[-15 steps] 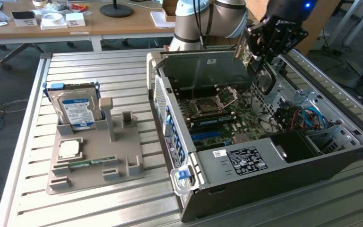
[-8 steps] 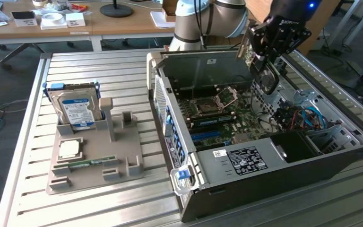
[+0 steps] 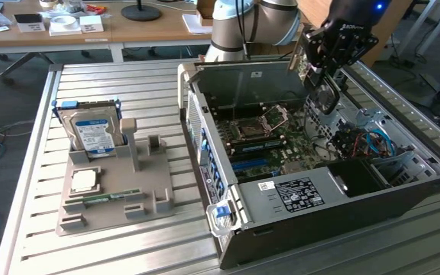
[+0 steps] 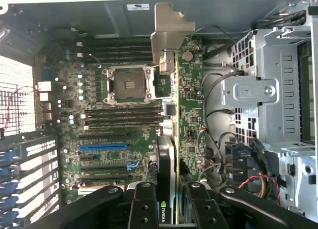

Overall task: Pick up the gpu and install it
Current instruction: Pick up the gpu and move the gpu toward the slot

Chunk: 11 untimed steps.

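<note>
My gripper (image 3: 323, 74) hangs over the far right side of the open computer case (image 3: 204, 143) and is shut on the gpu (image 3: 325, 97). The card hangs below the fingers with its round fan facing the exterior camera, clear of the motherboard (image 3: 262, 140). In the wrist view the gpu (image 4: 175, 114) appears edge-on, a green board with a dark face and a silvery end bracket (image 4: 169, 28) at its far end. The black fingers (image 4: 144, 204) clamp it on both sides around my gripper (image 4: 171, 201). It hovers above the motherboard (image 4: 99, 119), beside the CPU socket (image 4: 128, 84).
A blue slot (image 4: 103, 146) and several black slots lie on the board. A metal drive cage (image 4: 268, 90) and loose cables (image 3: 365, 143) fill the case's right side. On the slatted table (image 3: 113, 80), a grey fixture (image 3: 155, 200) holds a hard drive (image 3: 91, 129), a CPU (image 3: 85, 180) and a RAM stick (image 3: 105, 199).
</note>
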Available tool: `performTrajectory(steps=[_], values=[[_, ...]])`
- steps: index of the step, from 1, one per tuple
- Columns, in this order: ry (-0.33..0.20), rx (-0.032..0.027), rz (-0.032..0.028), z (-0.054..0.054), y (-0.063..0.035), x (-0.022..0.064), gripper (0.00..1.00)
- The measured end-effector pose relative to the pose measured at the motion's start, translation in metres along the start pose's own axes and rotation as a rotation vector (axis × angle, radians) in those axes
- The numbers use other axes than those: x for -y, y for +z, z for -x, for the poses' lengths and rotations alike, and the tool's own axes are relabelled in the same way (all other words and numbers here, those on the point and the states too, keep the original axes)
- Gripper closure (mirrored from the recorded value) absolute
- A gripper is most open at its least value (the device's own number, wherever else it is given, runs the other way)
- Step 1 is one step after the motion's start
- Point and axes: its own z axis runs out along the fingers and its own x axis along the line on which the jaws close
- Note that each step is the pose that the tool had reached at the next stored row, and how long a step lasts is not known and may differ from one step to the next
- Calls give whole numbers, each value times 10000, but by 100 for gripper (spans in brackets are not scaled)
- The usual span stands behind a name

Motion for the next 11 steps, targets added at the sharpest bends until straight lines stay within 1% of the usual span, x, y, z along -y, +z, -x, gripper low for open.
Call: performTrajectory(steps=[2, 8, 11], values=[[0, -1, -1, 27, 0, -2, 73], [0, 0, 0, 34, 1, -2, 73], [0, 0, 0, 81, 2, -5, 73]])
